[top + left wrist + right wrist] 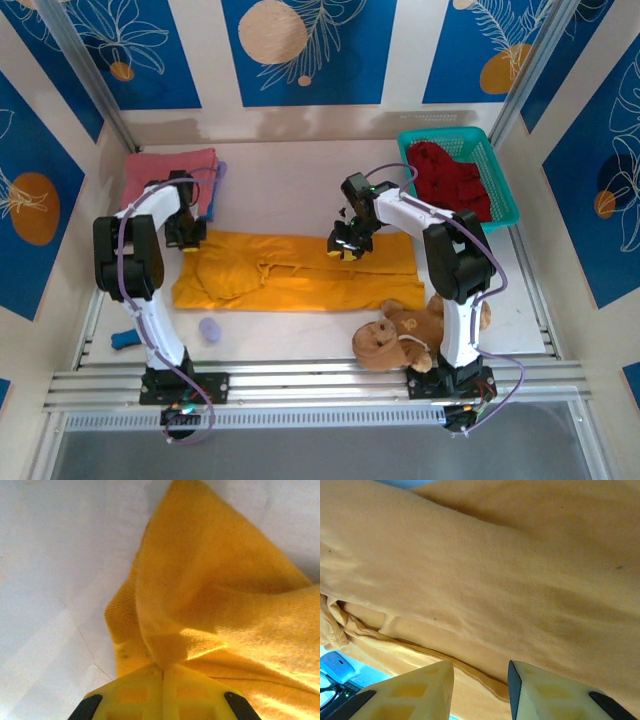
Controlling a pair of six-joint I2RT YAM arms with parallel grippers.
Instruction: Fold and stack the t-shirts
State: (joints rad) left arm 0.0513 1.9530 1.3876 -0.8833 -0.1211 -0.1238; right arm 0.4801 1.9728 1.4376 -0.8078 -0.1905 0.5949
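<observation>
Mustard-orange t-shirt (pixel 300 275), pinched by left pincer (pixel 163 675)

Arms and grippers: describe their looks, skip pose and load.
White links, black joints and a looping purple cable on the left arm and right arm alike. Blocky yellow fingers with recessed pockets and black mounts on the left gripper and right gripper.

Bright, even light; close-up wrist blur
</observation>
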